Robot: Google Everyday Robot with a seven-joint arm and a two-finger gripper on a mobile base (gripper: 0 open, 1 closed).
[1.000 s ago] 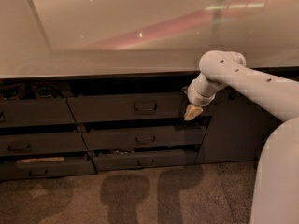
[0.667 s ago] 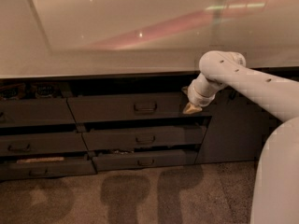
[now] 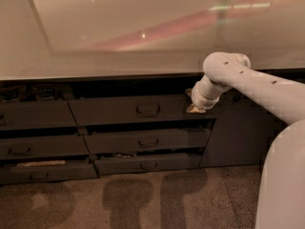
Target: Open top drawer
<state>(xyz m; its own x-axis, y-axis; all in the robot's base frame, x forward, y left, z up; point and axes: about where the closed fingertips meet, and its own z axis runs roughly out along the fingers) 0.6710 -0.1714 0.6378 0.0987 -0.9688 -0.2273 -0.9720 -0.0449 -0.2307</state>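
Top drawer [image 3: 107, 112] sits mid-frame, just under the counter [image 3: 119, 51] edge, with its handle [image 3: 148, 110] at centre. It looks part-way out already, judging by the dark gap above it. Gripper [image 3: 196, 109] is at the drawer front's right end, centre-right of frame, touching or just over its top edge and well apart from the handle. It's probably there to hook the edge and pull, not grab the loop. Whether the gripper is spread or closed, cannot tell. The arm [image 3: 259, 87] comes in from the right. The two lower drawers [image 3: 143, 142] sit ajar below (staggered outward).

Pincer [image 3: 195, 109] downward below bent arm [image 3: 259, 84]
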